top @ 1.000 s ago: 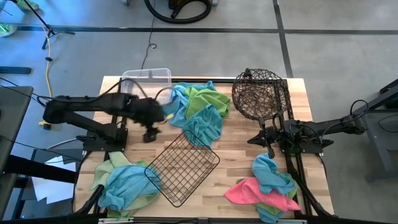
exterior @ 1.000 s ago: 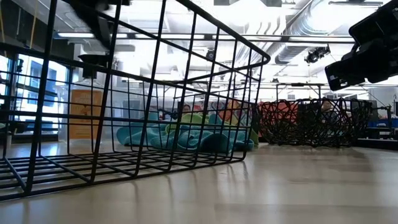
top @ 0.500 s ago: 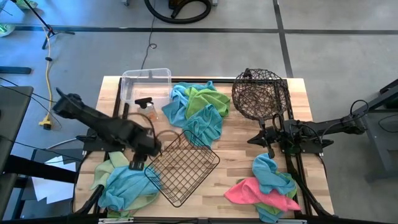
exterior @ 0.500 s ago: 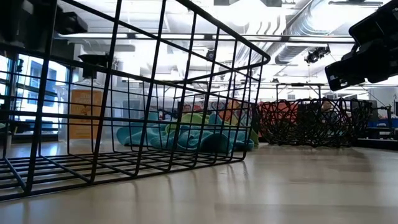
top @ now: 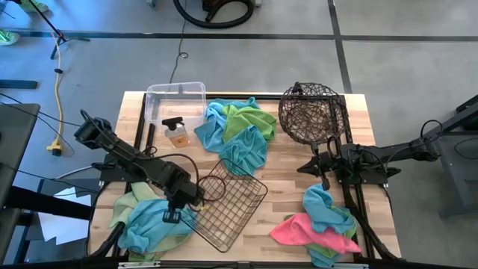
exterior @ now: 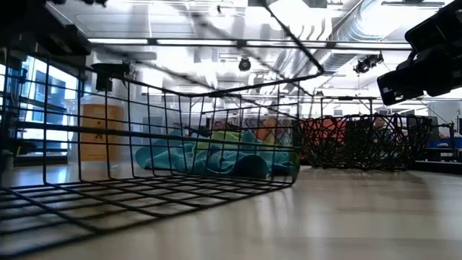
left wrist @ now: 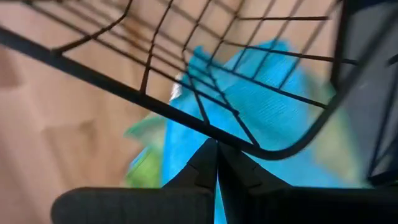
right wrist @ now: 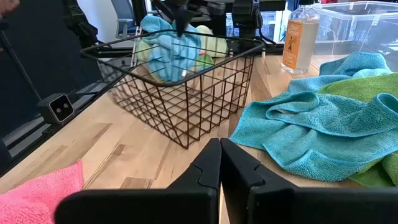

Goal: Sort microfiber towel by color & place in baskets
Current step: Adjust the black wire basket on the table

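In the lower left of the high view, the left gripper [top: 173, 214] is reaching down, jaws pressed together at the black rectangular wire basket's [top: 233, 209] rim above a light blue microfiber towel [top: 149, 224]; the right gripper [top: 324, 182] is waiting, jaws pressed together.

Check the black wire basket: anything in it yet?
Empty. In the high view the black wire basket shows mostly bare table through its mesh; the towels lie outside it.

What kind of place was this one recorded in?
Likely a robotics lab or workshop: a wooden table on a concrete floor, exposed ceiling ducts, and cables trailing beside it.
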You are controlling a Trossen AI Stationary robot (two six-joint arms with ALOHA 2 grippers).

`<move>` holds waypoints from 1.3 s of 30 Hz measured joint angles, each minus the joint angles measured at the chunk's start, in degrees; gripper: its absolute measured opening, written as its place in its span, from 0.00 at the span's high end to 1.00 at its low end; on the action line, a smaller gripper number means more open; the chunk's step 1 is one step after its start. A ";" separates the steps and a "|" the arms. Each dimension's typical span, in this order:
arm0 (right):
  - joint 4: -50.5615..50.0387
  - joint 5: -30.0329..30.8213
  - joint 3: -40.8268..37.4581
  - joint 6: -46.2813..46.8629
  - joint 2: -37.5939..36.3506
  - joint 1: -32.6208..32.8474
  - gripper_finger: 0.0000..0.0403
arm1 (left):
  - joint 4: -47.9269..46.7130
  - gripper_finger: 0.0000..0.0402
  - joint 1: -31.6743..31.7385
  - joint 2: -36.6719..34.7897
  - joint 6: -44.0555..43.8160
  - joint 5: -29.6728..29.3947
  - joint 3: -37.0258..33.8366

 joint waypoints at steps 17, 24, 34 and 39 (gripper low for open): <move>0.00 0.00 0.02 0.00 0.00 0.00 1.00 | 23.77 1.00 0.61 5.65 -7.20 4.30 1.41; 0.00 0.00 0.02 -0.01 0.02 -0.02 1.00 | 20.07 1.00 4.64 1.59 4.09 -6.42 8.61; 0.00 0.00 0.01 0.00 0.02 -0.02 1.00 | 19.10 1.00 19.91 9.61 33.12 -9.61 10.49; 0.00 0.00 0.01 0.00 0.02 0.00 1.00 | 17.93 1.00 22.90 13.39 38.02 -9.73 10.45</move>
